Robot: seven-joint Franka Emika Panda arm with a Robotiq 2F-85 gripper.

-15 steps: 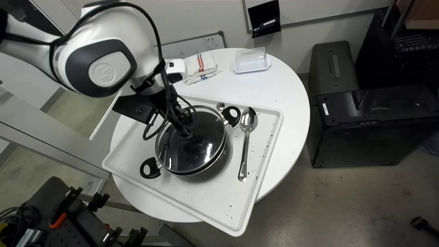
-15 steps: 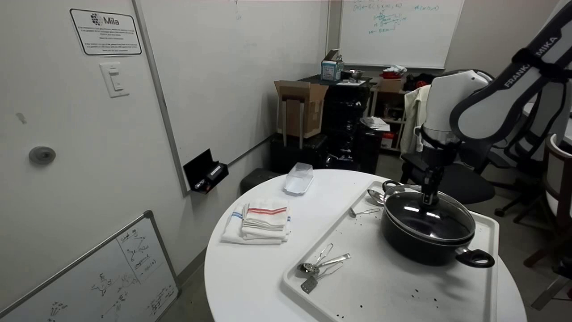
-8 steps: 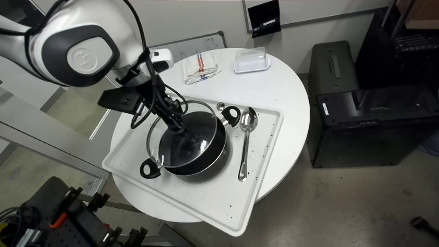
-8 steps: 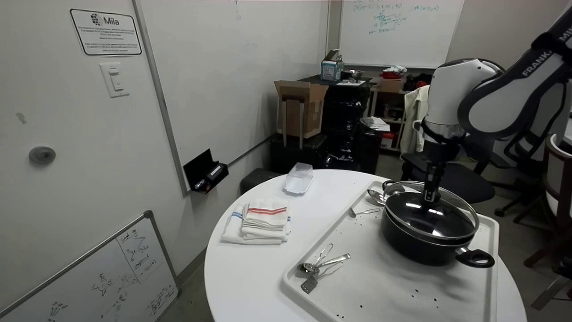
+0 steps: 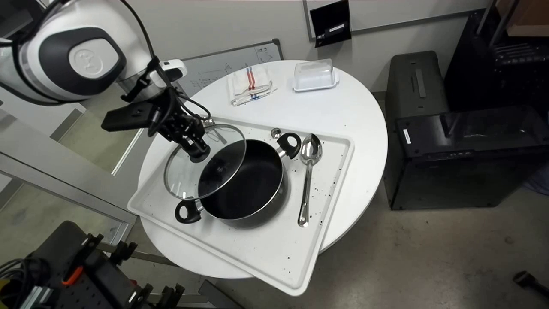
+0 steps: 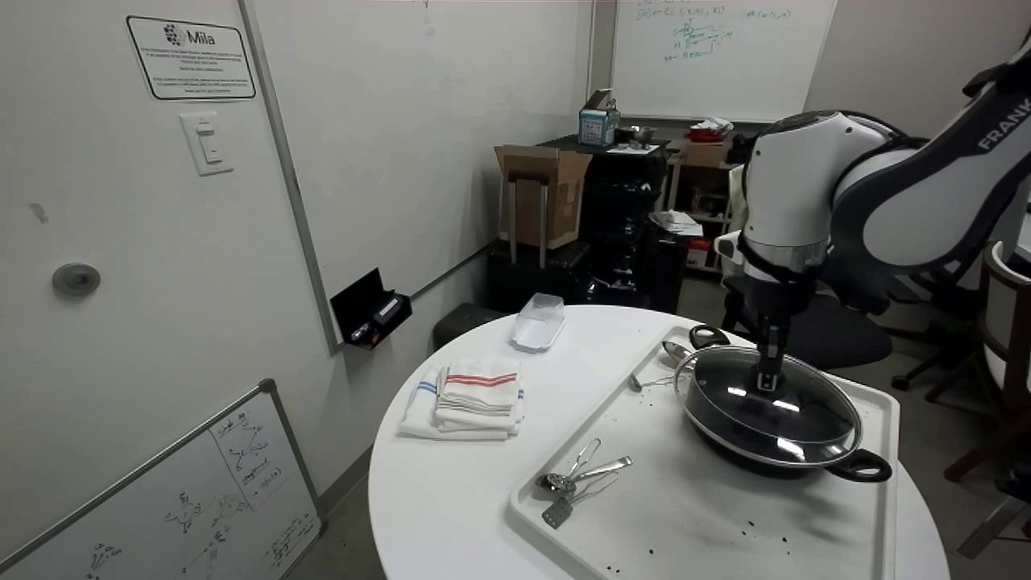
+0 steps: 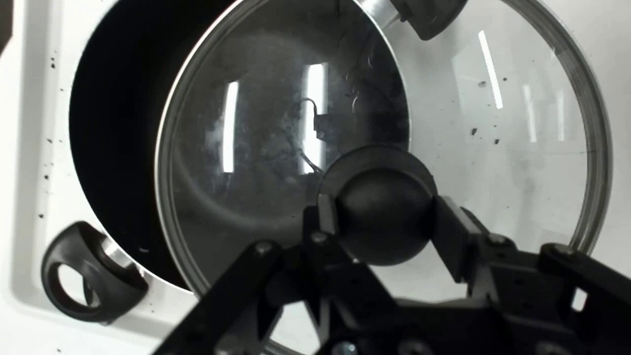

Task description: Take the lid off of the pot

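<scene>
My gripper (image 5: 198, 151) is shut on the dark knob of the glass lid (image 5: 182, 176), seen in both exterior views. In the wrist view the fingers (image 7: 384, 219) press both sides of the round knob, and the lid (image 7: 246, 128) hangs below. The lid is held off the pot (image 5: 261, 184), shifted aside and slightly tilted, covering only part of its opening. The pot's dark inside shows uncovered on one side, also in the wrist view (image 7: 118, 138). In an exterior view the lid (image 6: 785, 411) hides most of the pot.
The pot stands on a white tray (image 5: 266, 257) on a round table (image 5: 360, 128). A large metal spoon (image 5: 306, 184) lies beside the pot. Small utensils (image 6: 568, 483) lie in a tray corner. Folded cloths (image 6: 479, 403) and a clear-covered dish (image 5: 315, 76) stand on the table.
My gripper has lifted the lid from the pot and carried it sideways, toward the left in an exterior view, uncovering much of the pot's inside. The pot has stayed in place.
</scene>
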